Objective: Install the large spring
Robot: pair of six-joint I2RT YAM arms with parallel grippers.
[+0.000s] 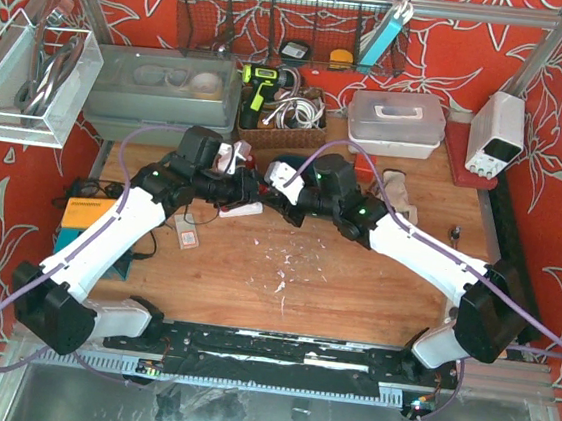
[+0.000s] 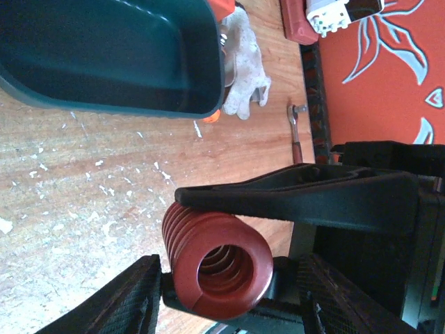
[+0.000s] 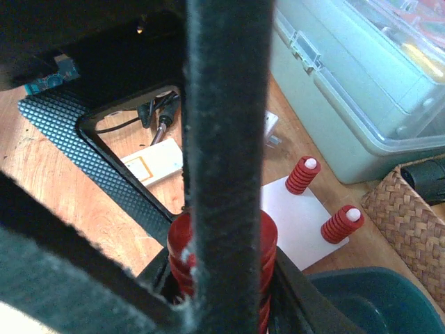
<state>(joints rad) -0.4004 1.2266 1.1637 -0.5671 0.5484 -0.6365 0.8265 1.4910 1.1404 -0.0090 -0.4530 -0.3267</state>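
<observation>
Large spring: a red coil held clear of the counter, mid-table where the two arms meet. Its open bore faces the left wrist camera.
Right gripper: clamped on the spring. One of its fingers lies along the top of the coil and the other sits beneath it.
Left gripper: its fingers are spread to either side of the coil. One is just beside the spring and the other stands apart, so no firm pinch shows.
Fixture: a white plate lies on the counter beyond the spring in the right wrist view. Two small red springs stand upright on it. The seat meant for the large spring cannot be made out.
Nearby: a dark teal tub rests on the counter close to the grippers.
Step in hand: judged to be a mid-air handover or regrasp between the arms. The spring is not yet installed.
Next move: it likely calls for the left fingers to pinch the coil squarely before the right ones let go. The spring would then be carried bore-down to its seat on the plate. A loose or off-centre pinch could let the round coil roll out.
Arm pose: both arms reach forward and inward from their bases. The forearms converge and the wrists meet nose to nose, well above the middle of the counter.
</observation>
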